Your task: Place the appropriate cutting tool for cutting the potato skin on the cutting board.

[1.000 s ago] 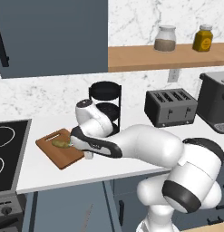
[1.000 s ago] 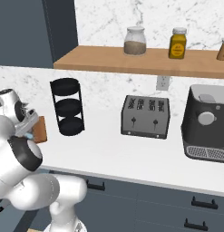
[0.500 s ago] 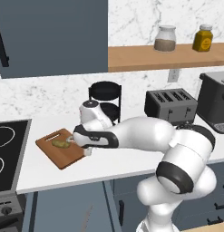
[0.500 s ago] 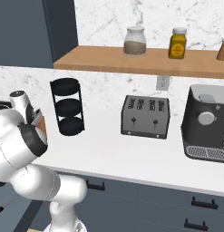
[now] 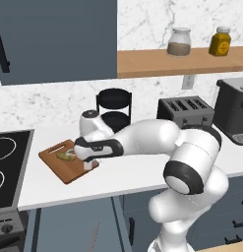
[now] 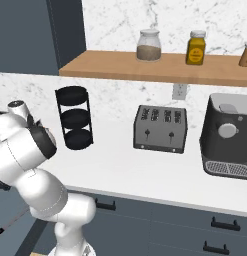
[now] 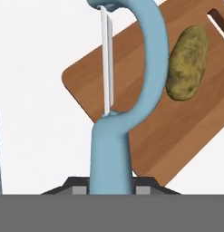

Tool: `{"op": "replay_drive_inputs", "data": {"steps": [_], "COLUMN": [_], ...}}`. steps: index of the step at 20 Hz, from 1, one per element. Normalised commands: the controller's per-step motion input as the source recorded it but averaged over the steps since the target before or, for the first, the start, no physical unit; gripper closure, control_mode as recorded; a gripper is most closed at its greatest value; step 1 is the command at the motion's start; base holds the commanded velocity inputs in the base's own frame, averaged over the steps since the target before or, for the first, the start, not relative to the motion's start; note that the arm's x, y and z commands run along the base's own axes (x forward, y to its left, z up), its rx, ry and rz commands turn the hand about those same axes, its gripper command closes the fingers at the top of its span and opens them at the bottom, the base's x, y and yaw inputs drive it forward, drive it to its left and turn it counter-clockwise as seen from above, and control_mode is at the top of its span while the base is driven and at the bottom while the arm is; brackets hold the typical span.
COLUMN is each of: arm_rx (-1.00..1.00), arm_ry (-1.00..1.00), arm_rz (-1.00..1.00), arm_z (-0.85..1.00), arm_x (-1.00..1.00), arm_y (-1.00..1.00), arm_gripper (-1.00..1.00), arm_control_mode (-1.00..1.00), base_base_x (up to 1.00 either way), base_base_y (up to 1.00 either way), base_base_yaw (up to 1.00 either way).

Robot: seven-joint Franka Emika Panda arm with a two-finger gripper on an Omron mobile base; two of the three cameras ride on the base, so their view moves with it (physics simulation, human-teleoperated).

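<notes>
Left base view. The arm reaches low over the counter, its hand just above the near right corner of the cutting board; the potato lies on the board beside the hand. Risk: a release this close to the corner could let the tool slide off onto the counter.

Right base view. The arm folds at the far left edge; toaster and coffee machine stand well apart, no obstruction.

Hand view. The fingers are clamped narrowly on the handle of the pale-blue peeler, whose looped head hangs over the board near the potato. Risk: lowering further toward the potato could knock it.
</notes>
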Motion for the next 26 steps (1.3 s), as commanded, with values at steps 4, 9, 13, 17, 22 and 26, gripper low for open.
{"op": "replay_drive_inputs", "data": {"steps": [4,9,13,17,22,26], "arm_rx": [0.00,0.01,0.01,0.01,0.00,0.00], "arm_ry": [0.00,0.01,0.02,0.02,0.04,0.02], "arm_rz": [0.00,0.00,0.00,0.00,0.00,0.00], "arm_z": [-0.29,-0.28,-0.18,-0.13,-0.13,-0.10], "arm_x": [0.01,0.16,0.26,0.24,0.30,0.29], "arm_y": [0.02,0.00,0.00,0.04,0.17,0.19], "arm_gripper": [1.00,1.00,1.00,1.00,1.00,1.00], "arm_control_mode": [-1.00,-1.00,-1.00,-1.00,-1.00,-1.00], "base_base_x": [0.00,0.00,0.00,0.00,0.00,0.00], "base_base_y": [0.00,0.00,0.00,0.00,0.00,0.00], "base_base_yaw": [0.00,0.00,0.00,0.00,0.00,0.00]}}
